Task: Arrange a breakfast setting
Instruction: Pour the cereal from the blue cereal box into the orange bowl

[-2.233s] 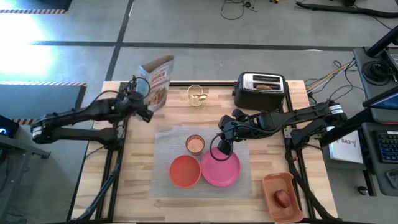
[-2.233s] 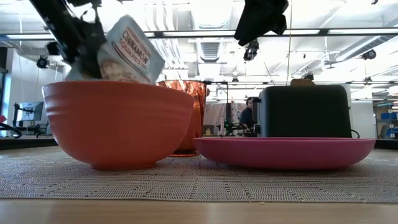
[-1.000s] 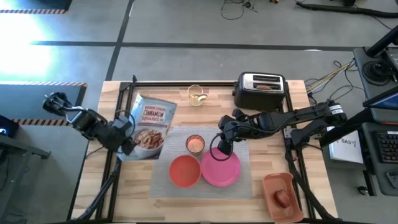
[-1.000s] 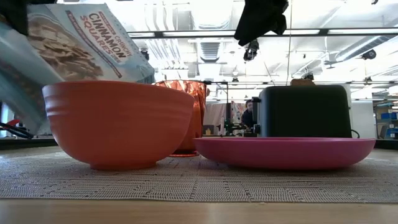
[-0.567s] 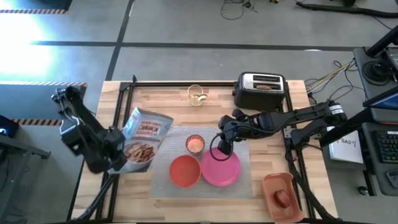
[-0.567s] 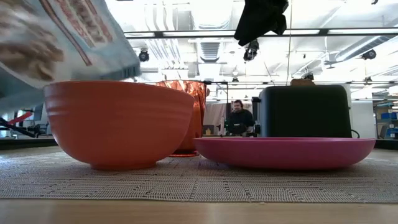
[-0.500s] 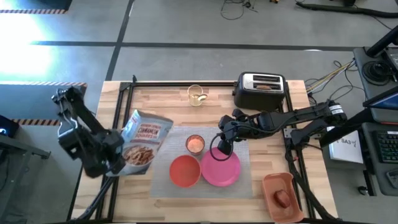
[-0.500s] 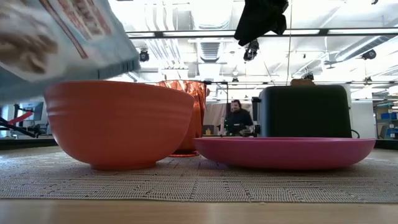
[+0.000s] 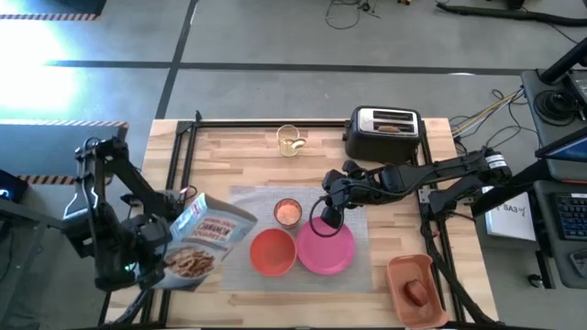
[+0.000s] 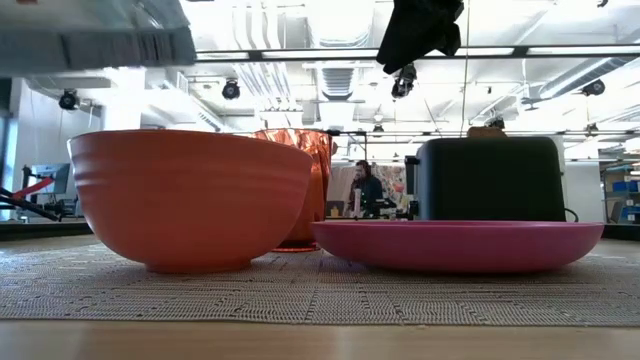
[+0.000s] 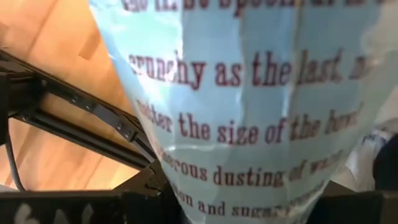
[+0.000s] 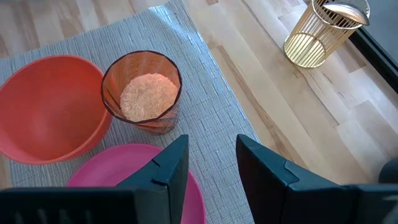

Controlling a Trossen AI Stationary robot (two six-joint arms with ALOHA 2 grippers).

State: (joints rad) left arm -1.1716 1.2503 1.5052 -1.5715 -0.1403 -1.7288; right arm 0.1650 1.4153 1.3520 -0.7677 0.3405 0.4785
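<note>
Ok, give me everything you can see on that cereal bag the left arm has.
The cereal bag is a light blue flexible pouch, front printed with a red title band and a picture of brown cereal squares; the left wrist view shows red text on its pale blue back. It is tilted, held off the table by the left gripper at the table's front left, its far corner reaching towards the grey mat beside the red-orange bowl. In the low view its edge shows higher than the bowl. No cereal is seen coming out.
</note>
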